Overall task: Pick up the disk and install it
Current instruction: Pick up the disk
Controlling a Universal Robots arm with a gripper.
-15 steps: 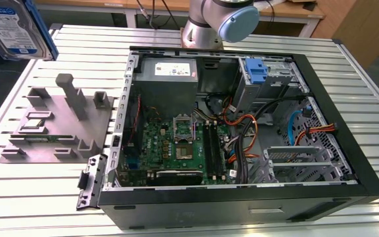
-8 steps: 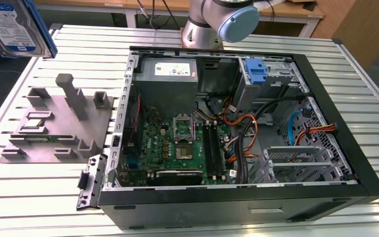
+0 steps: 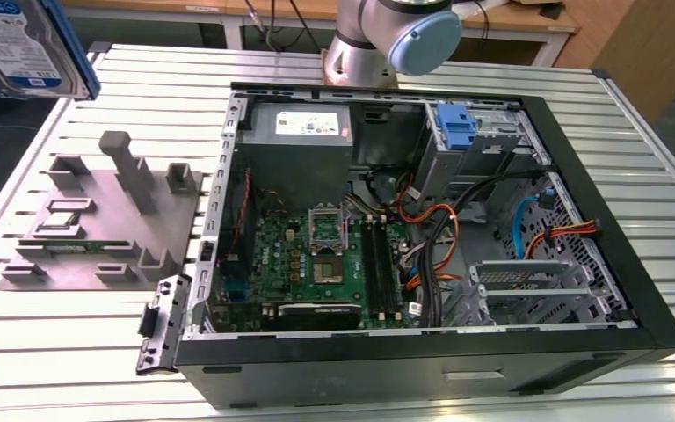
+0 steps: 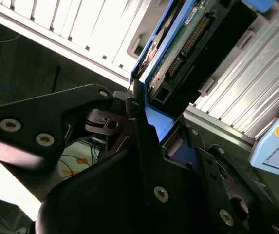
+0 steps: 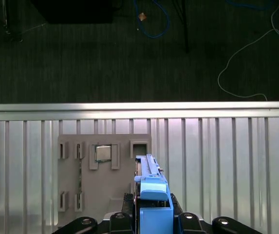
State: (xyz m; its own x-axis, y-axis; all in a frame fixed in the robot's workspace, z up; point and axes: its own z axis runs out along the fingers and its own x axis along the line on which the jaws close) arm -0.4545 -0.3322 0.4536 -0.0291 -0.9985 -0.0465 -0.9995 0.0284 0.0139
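The disk (image 3: 18,44), silver-grey with a white and blue label and a blue carrier bracket, hangs high in the air at the exterior view's far left, above the table's edge. In the first wrist view the disk (image 5: 152,192) stands edge-on between black fingers (image 5: 122,217), over a grey fixture plate (image 5: 105,195). The second wrist view shows the disk's (image 4: 185,46) green circuit board side and blue frame. My gripper (image 5: 152,217) is shut on the disk, and its black linkages (image 4: 144,161) show in the second wrist view.
An open computer case (image 3: 654,325) lies on the slatted metal table (image 3: 56,352), with a motherboard (image 3: 314,255), a grey drive cage (image 3: 537,290) and an upright blue latch piece (image 3: 456,127). The grey fixture plate (image 3: 91,237) with posts sits to its left. The arm's base (image 3: 367,40) stands behind.
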